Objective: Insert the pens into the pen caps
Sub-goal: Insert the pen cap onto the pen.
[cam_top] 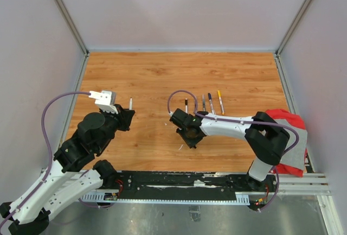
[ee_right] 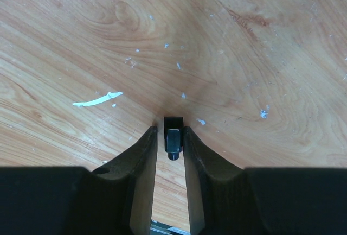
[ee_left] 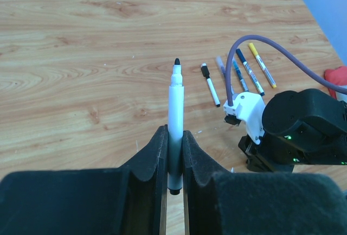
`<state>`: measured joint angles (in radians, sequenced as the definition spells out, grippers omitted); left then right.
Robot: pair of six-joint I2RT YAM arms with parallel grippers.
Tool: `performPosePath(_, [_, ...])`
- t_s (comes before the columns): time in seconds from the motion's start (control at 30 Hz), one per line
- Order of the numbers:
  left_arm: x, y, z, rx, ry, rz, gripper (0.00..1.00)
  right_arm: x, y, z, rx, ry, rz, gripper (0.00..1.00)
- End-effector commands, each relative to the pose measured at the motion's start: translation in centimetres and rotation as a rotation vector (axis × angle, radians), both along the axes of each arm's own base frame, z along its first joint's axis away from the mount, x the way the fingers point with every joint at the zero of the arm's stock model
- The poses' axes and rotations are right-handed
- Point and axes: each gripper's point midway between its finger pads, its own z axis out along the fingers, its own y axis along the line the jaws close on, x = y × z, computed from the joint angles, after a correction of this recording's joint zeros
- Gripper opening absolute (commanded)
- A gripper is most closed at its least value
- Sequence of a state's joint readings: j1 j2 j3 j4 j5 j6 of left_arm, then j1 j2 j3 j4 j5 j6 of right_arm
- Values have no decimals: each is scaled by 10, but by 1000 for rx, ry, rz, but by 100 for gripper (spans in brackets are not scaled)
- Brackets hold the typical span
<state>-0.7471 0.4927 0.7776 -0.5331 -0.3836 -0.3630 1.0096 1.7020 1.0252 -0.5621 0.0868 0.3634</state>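
Observation:
My left gripper (ee_left: pixel 174 132) (cam_top: pixel 123 116) is shut on a white pen (ee_left: pixel 175 99) (cam_top: pixel 130 103). That pen stands upright with its dark tip bare. My right gripper (ee_right: pixel 169 130) (cam_top: pixel 187 136) points down at the wooden table (cam_top: pixel 146 77). A small black pen cap (ee_right: pixel 173 136) lies between its fingertips. The right finger touches the cap and a thin gap shows on the left. Several capped pens (cam_top: pixel 211 103) (ee_left: pixel 249 72) lie side by side just beyond the right gripper, with black, grey, blue and yellow caps.
A red and grey cloth (cam_top: pixel 287 124) lies at the table's right edge by the right arm's base. Purple cables (ee_left: pixel 282 56) loop over both wrists. White scraps (ee_right: pixel 97 100) dot the wood. Walls enclose three sides, and a black rail (cam_top: pixel 179 183) runs along the front.

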Motion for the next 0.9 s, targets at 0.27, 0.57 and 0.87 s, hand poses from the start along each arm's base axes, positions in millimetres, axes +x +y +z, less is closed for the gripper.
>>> performPosePath(0.27, [4,5,-3,15,-3,33,0,2,-10,-3,-43,-2,-19,8])
performPosePath(0.57, [7,0,-6,24,6,22,0,17,-1,50,138,-167,-10,1])
performPosePath(0.87, [9,-20,-2,21,-2,-69,0,28,23,116,509,-322,70,1])
